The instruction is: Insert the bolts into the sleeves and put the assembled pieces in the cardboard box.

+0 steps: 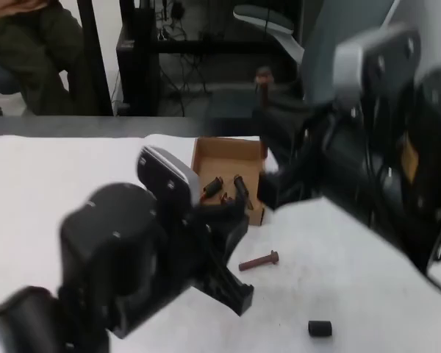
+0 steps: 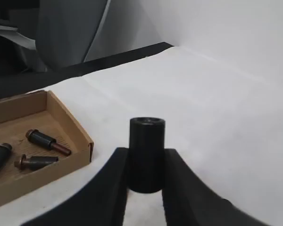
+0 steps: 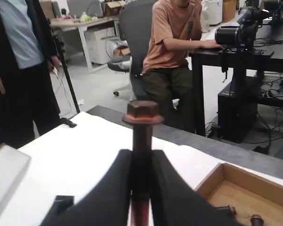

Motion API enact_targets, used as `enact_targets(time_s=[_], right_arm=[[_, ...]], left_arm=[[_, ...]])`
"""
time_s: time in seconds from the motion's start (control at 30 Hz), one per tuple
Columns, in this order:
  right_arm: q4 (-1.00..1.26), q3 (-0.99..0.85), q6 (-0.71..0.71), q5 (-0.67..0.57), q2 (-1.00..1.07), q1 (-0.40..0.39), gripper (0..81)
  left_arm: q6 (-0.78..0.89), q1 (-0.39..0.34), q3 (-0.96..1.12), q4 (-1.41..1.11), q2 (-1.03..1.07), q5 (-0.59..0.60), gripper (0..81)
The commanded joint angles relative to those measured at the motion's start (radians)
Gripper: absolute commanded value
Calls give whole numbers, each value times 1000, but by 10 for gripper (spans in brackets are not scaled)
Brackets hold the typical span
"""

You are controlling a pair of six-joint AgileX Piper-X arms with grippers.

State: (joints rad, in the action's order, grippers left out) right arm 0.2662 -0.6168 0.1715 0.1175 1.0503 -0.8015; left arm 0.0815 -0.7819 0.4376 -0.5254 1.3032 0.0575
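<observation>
The left end effector point(image 2: 146, 165) was clamped on a sleeve point(image 2: 147, 134), bore exposed. The right end effector point(image 3: 141, 181) gripped a bolt point(image 3: 142, 117) by its shank, likely for mating, near the cardboard box point(image 1: 224, 149) by the tabletop's far edge.

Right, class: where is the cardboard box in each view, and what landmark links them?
High view: cardboard box near the middle, toward the bench's far edge.
Left wrist view: cardboard box beside the left hand, which grips a black sleeve.
Right wrist view: cardboard box corner, beside the right hand, which grips a bolt.
Shared landmark: the assembled pieces lying inside it.
</observation>
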Motion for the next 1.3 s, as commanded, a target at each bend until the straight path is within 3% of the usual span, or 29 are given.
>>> enact_targets(time_s=[0.0, 0.13, 0.57, 0.9, 1.27], right_arm=[[136, 45, 39, 38, -14, -8, 0], [175, 52, 76, 48, 2, -8, 0], [330, 48, 110, -3, 169, -8, 0], [330, 48, -68, 18, 178, 8, 0], [330, 48, -13, 2, 178, 61, 0]], left_arm=[[-10, -28, 3, -134, 53, -46, 18], [8, -59, 3, -154, 67, -192, 18], [50, -59, 3, -286, 65, -161, 18], [50, -59, 3, -286, 65, -161, 18], [50, -59, 3, -303, 57, -161, 18]])
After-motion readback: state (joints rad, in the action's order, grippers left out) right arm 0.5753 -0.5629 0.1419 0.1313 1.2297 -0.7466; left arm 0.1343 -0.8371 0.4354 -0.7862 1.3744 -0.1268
